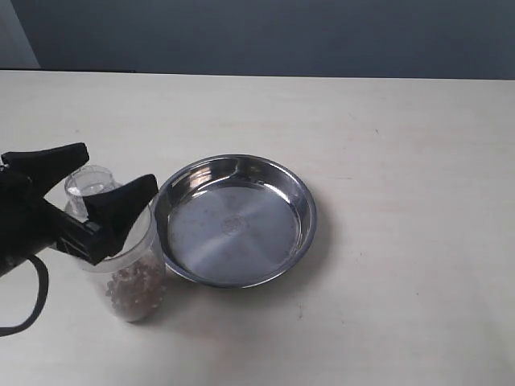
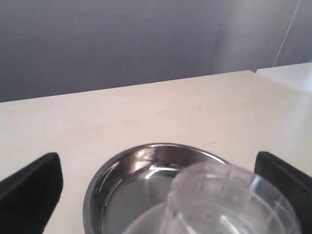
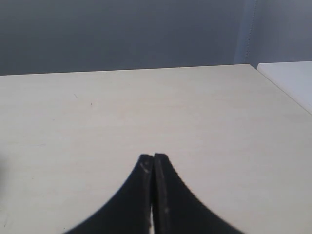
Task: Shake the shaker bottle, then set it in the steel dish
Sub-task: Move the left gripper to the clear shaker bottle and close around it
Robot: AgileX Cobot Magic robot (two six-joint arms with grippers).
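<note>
Shaker bottle (image 1: pixel 129 273), one, beside one steel dish (image 1: pixel 299 193), sits within released left claw (image 1: pixel 115 167); right claw (image 3: pixel 153 159) clenched.

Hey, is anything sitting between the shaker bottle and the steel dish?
Nothing visible does. The shaker bottle stands just beside the steel dish, between the fingers of the open left gripper, and the dish holds nothing.

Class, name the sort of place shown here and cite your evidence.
Probably a robot test bench in a lab, not a kitchen: a pale table against a plain grey-blue wall, holding a steel dish and a shaker bottle, with the black left claw straddling the bottle.
</note>
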